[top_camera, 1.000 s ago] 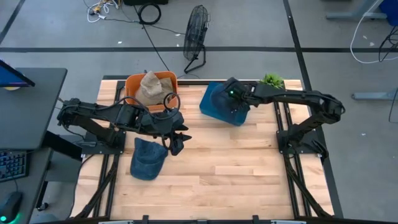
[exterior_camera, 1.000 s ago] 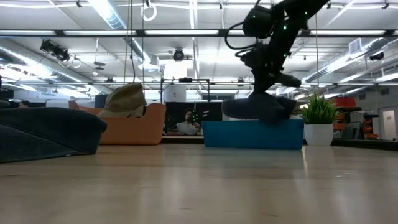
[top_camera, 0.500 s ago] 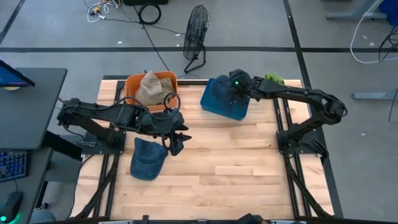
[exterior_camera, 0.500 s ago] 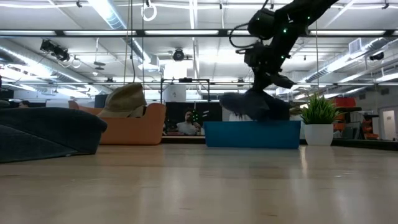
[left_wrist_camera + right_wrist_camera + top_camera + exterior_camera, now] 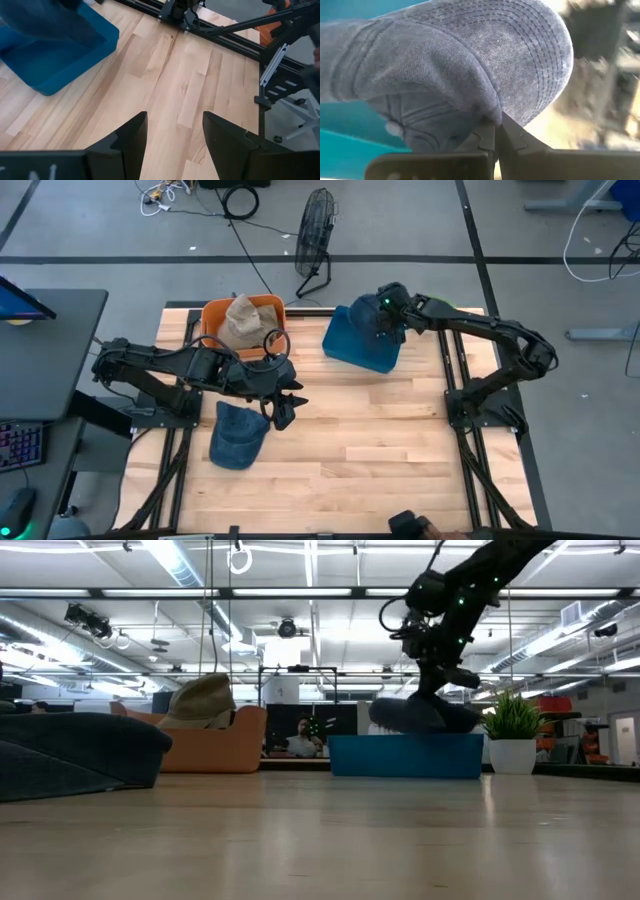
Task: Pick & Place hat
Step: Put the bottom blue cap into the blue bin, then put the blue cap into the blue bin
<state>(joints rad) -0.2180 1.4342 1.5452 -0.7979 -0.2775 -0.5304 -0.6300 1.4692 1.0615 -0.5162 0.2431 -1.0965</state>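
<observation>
1. On the left half of the wooden counter (image 5: pixel 360 450), the left claw (image 5: pixel 283 409) hangs high with its two fingers (image 5: pixel 131 137) spread apart and nothing between them.
2. Just beside that claw lies a blue denim cap (image 5: pixel 238 434), resting flat on the counter near its left edge.
3. Behind them sits an orange bin (image 5: pixel 213 314) holding a tan hat (image 5: pixel 240 321), whose crown rises above the bin's rim.
4. Toward the middle of the far edge stands a blue bin (image 5: pixel 352 345).
5. Over the blue bin's right side, the right claw (image 5: pixel 386 312) is pinched tight on the crown of a grey-blue cap (image 5: pixel 470 70); in the low view this cap (image 5: pixel 418 716) hangs at the bin's top edge, partly above its rim.
6. Right of the blue bin stands a small potted plant (image 5: pixel 513 735).
</observation>
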